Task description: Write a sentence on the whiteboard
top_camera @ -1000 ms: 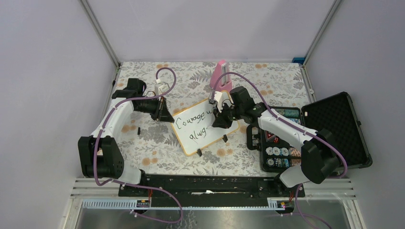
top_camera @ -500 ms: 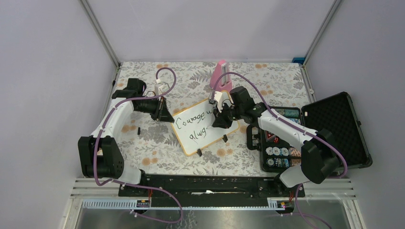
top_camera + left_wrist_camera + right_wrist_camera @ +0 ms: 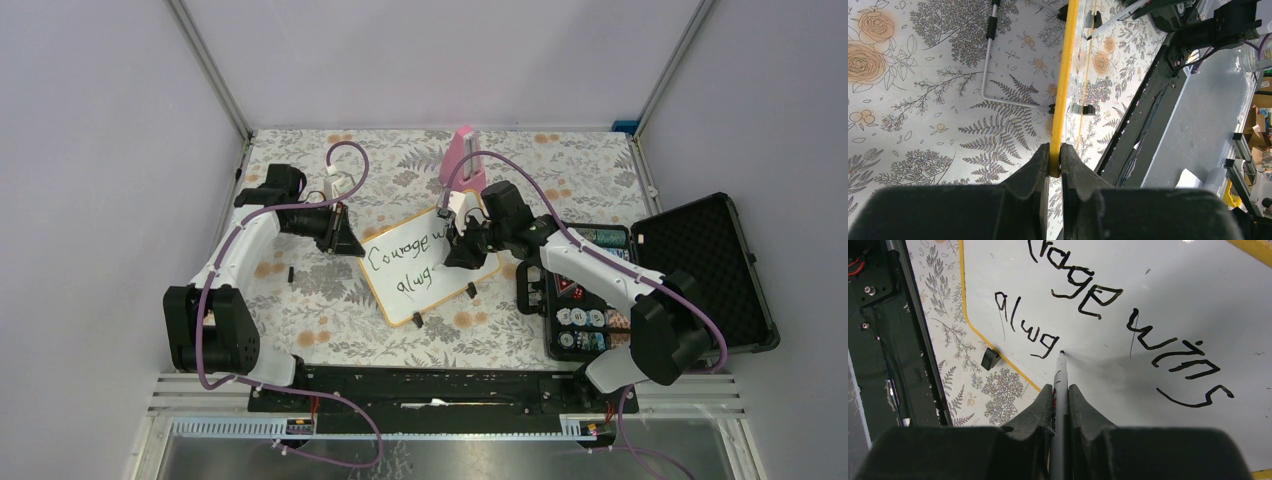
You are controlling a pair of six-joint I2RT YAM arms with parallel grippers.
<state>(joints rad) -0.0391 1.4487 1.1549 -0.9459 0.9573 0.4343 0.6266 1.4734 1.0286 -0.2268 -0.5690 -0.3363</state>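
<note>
Where the floral tablecloth [image 3: 320, 300] was spread over the table, an open black case [image 3: 700, 265] of poker chips was seen at the right. The whiteboard [image 3: 440, 290] was propped at a tilt near the middle, between the two arms. On it the sentence [image 3: 1088, 295] was read as "Courage wins" on the upper line and about "alwa" beneath. The left gripper [image 3: 1054, 150] was clamped narrowly on the board's yellow rim. The right gripper [image 3: 1060, 389] was closed on a marker [image 3: 1061, 365], its tip pressed to the board just after the last letter. Against the earlier frames, no shift of board, arms or lettering could be made out.
</note>
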